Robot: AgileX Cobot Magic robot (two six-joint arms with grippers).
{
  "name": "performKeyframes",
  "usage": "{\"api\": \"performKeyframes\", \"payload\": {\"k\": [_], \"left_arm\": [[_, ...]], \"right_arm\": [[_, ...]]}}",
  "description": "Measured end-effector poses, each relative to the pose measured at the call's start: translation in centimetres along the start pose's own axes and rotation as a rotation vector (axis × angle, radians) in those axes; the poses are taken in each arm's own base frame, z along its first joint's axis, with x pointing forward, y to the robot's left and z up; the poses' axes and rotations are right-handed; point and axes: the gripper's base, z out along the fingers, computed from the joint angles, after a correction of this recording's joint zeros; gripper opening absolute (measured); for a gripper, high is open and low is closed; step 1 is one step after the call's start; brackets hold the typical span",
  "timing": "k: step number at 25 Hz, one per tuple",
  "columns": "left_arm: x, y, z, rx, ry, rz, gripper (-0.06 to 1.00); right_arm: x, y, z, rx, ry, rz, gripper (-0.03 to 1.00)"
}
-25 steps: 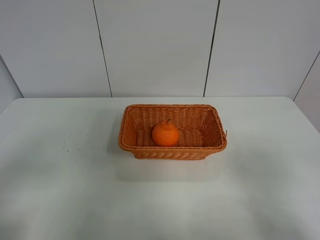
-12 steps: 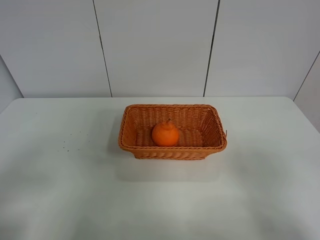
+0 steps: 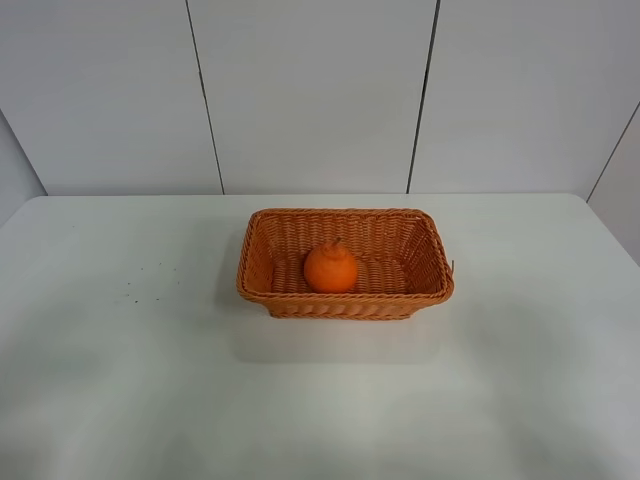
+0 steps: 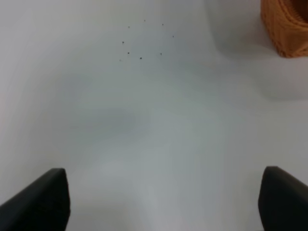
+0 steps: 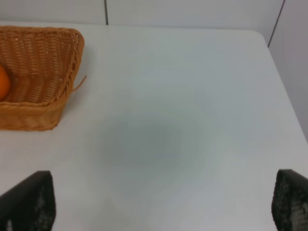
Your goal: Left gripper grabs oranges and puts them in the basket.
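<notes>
The orange (image 3: 331, 267) lies inside the woven orange-brown basket (image 3: 290, 218) at the table's middle in the high view. Neither arm shows in the high view. In the left wrist view my left gripper (image 4: 163, 202) is open and empty over bare table, with a corner of the basket (image 4: 284, 26) far off. In the right wrist view my right gripper (image 5: 163, 207) is open and empty, and the basket (image 5: 48, 62) with a sliver of the orange (image 5: 3, 82) sits well away from it.
The white table (image 3: 120, 350) carries a few small dark specks (image 3: 140, 280) left of the basket, also seen in the left wrist view (image 4: 139, 43). A paneled wall (image 3: 320, 90) stands behind the table's far edge.
</notes>
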Motion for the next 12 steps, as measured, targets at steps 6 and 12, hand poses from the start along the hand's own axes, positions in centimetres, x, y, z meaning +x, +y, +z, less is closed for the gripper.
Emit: {"api": "performKeyframes", "payload": {"k": [6,12], "left_arm": [[0.07,-0.03,-0.1,-0.001,-0.008,0.001,0.89],[0.07,-0.03,-0.1,-0.001,-0.008,0.0,0.89]], "right_arm": [[0.0,0.0,0.0,0.0,0.0,0.0,0.69],[0.0,0.0,0.0,0.0,0.0,0.0,0.69]]}}
